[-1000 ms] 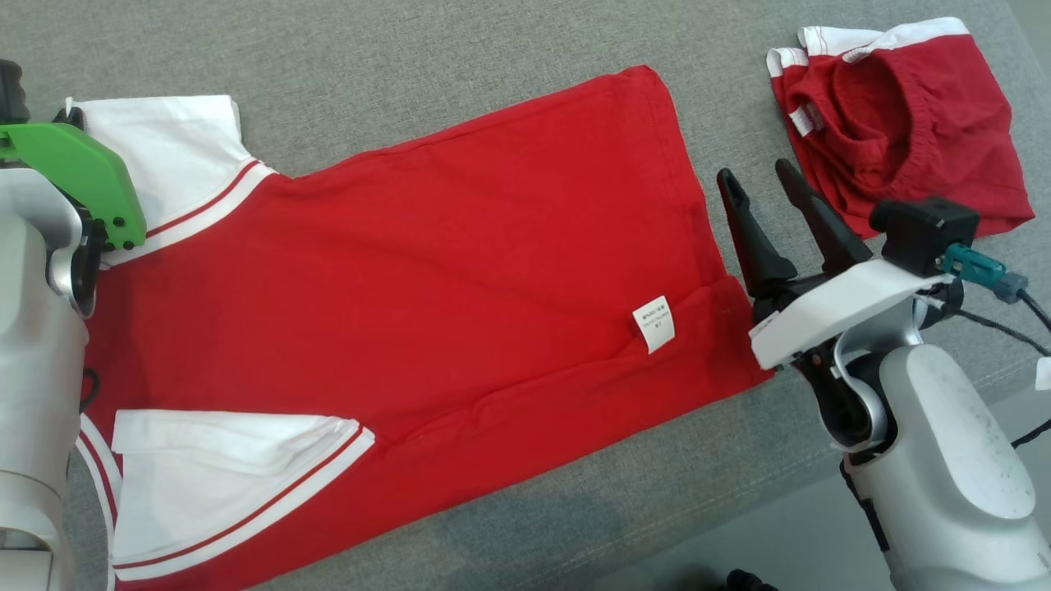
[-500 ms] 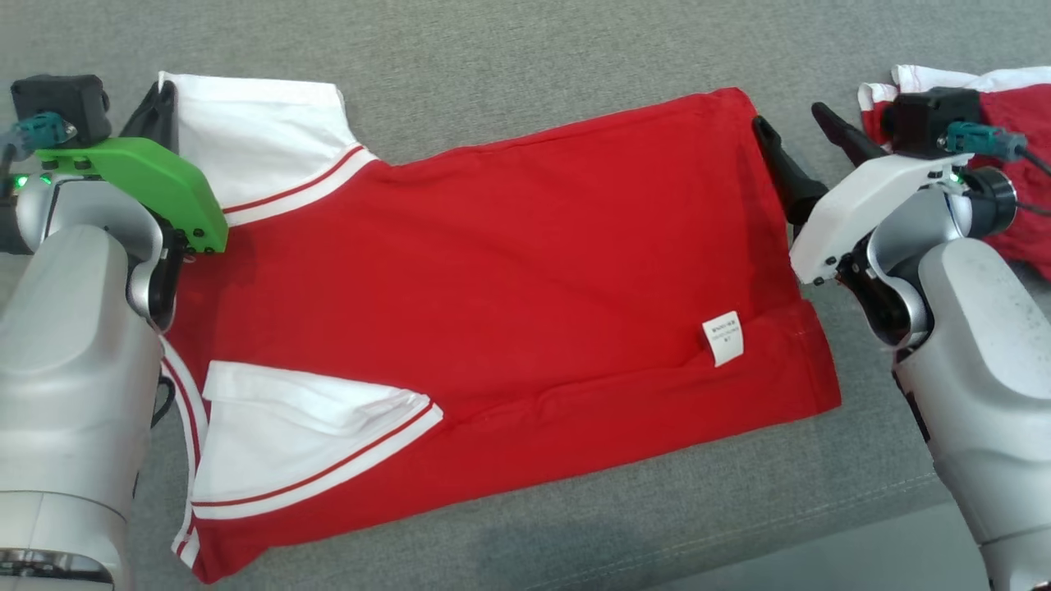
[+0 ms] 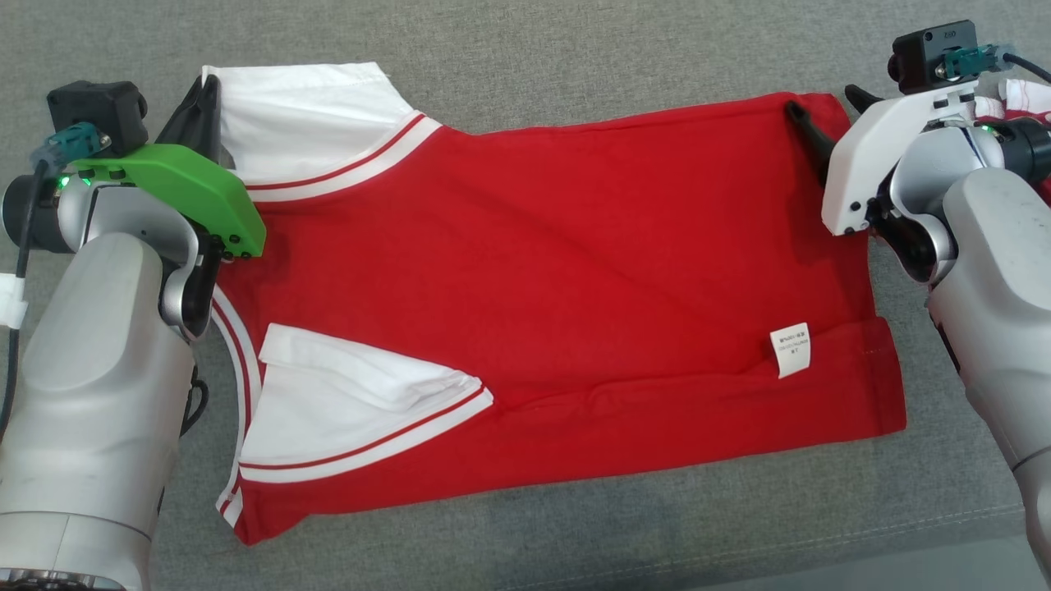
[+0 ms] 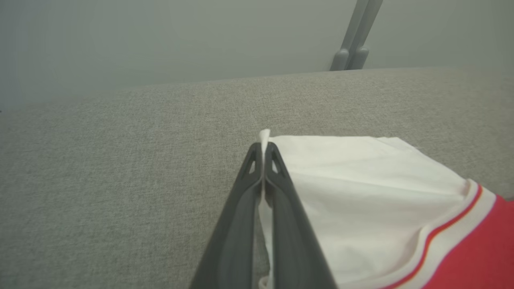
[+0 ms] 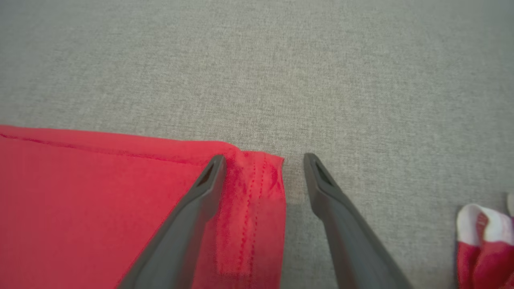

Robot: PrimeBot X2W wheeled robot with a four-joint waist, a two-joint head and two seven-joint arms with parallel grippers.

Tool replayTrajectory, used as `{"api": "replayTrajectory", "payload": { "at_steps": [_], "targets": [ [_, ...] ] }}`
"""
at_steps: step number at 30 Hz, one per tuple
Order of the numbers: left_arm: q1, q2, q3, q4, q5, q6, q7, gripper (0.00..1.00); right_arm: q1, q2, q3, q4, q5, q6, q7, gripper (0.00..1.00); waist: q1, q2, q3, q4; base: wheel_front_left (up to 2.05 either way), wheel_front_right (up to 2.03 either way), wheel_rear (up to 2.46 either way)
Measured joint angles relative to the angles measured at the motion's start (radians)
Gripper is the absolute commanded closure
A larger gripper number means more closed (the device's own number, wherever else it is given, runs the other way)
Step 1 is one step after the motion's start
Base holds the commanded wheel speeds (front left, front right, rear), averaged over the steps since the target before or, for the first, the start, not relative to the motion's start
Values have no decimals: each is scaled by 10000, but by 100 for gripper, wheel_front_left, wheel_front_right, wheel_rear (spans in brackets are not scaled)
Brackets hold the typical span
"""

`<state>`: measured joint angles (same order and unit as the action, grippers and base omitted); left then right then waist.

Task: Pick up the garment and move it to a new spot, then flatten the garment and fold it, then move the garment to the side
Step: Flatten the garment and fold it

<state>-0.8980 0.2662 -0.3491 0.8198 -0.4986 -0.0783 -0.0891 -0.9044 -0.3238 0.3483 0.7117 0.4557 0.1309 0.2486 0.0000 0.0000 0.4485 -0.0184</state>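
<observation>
**Left gripper** (image 4: 263, 146): you see its two dark fingers pressed together on the edge of the far white sleeve (image 4: 361, 188), with a thin fold of cloth pinched between the tips.

**Right gripper** (image 5: 265, 158): its two fingers stand wide apart and hold nothing. One tip is over the stitched hem corner of the red cloth and the other is over bare upholstery. Whether either tip touches down, you cannot tell.

**Head view:** you find the left gripper (image 3: 201, 107) at the far-left sleeve corner and the right gripper (image 3: 821, 98) at the far-right hem corner. Between them lies the one task item, a red short-sleeved cloth shirt with white, red-striped sleeves (image 3: 575, 271). It is spread nearly flat on the grey woven upholstered surface (image 3: 575, 49).

**Count:**
- Two sleeves: the far one is gripped, and the near white sleeve (image 3: 353, 410) is folded inward over the red body.
- One small white care label (image 3: 790, 349), near the hem.
- One second, crumpled red-and-white garment (image 5: 482, 237), lying apart to the right of the right gripper.
</observation>
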Motion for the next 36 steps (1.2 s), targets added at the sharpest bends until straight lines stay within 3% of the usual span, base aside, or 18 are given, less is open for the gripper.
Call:
{"api": "replayTrajectory", "payload": {
  "at_steps": [7, 9, 11, 15, 16, 17, 27, 32, 36],
  "targets": [
    [81, 6, -13, -439, -81, 130, 140, 100, -594, -71, 466, 853, 224, -2, 228, 2, 0, 0, 157, 119, 0, 0, 0],
    [139, 19, -19, -543, -84, 167, 176, 100, -685, -88, 585, 940, 339, 0, 209, 20, 0, 0, 174, 117, 0, 0, 0],
    [212, 44, -17, -648, -109, 188, 194, 100, -746, -96, 750, 1012, 449, 0, 165, 55, 0, 0, 186, 105, 0, 0, 0],
    [290, 107, -15, -805, -148, 267, 278, 100, -865, -130, 1099, 1104, 669, 0, 148, 81, 0, 0, 198, 67, 0, 0, 0],
    [308, 132, -13, -857, -176, 272, 307, 100, -892, -140, 1191, 1127, 709, 0, 136, 96, 0, 0, 200, 56, 0, 0, 0],
    [315, 151, -13, -903, -188, 288, 314, 100, -933, -157, 1271, 1147, 711, 6, 125, 100, 0, 0, 200, 44, 0, 0, 0],
    [616, 318, 33, -1488, -293, 339, -59, 100, -1061, -209, 1613, 1018, 1066, 8, -1043, 100, 0, 0, -55, -36, 0, 0, 0],
    [1689, 500, 232, -2683, -629, 303, -357, 100, -239, -516, 1833, -46, 1695, 6, -1954, 100, 0, 0, -459, -85, 0, 0, 0],
    [2868, 755, 453, -3956, -800, 616, -401, 100, 643, -926, 1768, -995, 2092, 6, -2464, 100, 0, 0, -769, -96, 0, 0, 0]
  ]
}}
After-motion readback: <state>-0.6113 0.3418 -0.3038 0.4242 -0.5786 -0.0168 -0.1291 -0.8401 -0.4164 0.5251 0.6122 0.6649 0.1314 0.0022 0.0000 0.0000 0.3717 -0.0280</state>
